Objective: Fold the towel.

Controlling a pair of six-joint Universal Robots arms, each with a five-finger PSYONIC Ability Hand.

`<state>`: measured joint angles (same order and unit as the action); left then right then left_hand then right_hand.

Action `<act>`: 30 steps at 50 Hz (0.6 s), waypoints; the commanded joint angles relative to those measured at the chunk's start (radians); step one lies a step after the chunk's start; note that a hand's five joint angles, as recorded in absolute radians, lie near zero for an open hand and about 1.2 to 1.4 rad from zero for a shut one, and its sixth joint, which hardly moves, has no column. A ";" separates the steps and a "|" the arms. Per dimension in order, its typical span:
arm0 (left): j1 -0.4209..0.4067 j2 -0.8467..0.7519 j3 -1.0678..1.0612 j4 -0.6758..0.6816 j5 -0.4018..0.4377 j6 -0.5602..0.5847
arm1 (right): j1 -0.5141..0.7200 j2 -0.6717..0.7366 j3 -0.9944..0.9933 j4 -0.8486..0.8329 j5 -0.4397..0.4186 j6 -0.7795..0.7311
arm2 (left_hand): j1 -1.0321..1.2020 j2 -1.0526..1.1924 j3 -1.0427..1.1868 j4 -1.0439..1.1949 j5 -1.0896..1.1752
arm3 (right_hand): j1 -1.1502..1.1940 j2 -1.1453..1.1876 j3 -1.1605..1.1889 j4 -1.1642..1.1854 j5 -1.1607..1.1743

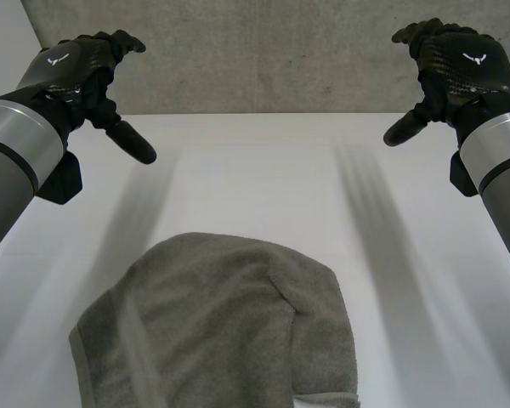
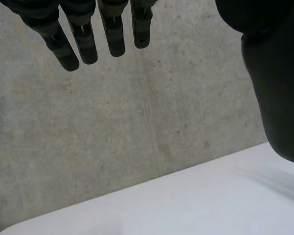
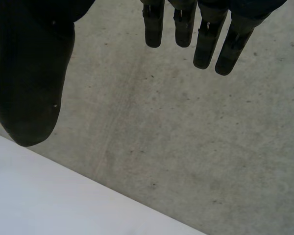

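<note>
a grey towel [image 1: 212,331] lies rumpled at the near edge of the white table [image 1: 255,170], its rounded end pointing toward the concrete wall [image 1: 255,51]. its near part is cut off, so its long axis is unclear. the left hand [image 1: 76,68] and right hand [image 1: 450,64] hang high, well apart, empty. the wrist views show each hand's fingers [image 2: 83,39] [image 3: 206,44] straight and thumb spread wide, with the wall and the table's far edge beyond.

Grey towel [image 1: 217,331] lies rumpled on table's near side.
</note>
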<state>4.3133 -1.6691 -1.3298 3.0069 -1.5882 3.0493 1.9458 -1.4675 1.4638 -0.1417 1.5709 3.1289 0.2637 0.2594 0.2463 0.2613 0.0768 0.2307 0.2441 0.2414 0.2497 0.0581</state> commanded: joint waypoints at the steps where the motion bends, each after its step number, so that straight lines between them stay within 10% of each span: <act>1: -0.001 -0.008 0.003 -0.016 -0.006 0.002 | -0.001 0.001 -0.008 0.013 0.009 -0.038 | -0.062 -0.058 -0.045 -0.059 -0.050 | -0.056 -0.070 -0.067 -0.075 -0.058; 20: -0.033 0.026 -0.077 -0.014 0.004 0.019 | 0.001 0.003 -0.025 0.068 -0.005 -0.102 | -0.015 -0.011 0.002 -0.013 -0.003 | -0.056 -0.070 -0.067 -0.075 -0.058; 30: -0.049 0.135 -0.417 0.050 0.056 0.112 | 0.001 0.003 0.047 0.362 -0.202 -0.412 | 0.079 0.083 0.096 0.081 0.091 | -0.056 -0.070 -0.067 -0.075 -0.058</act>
<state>4.2637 -1.5910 -1.5487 3.0082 -1.5749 3.0928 1.9431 -1.4640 1.4489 0.0638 1.4899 2.8798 0.2784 0.2922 0.2907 0.2780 0.1180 0.2307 0.2441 0.2413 0.2496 0.0581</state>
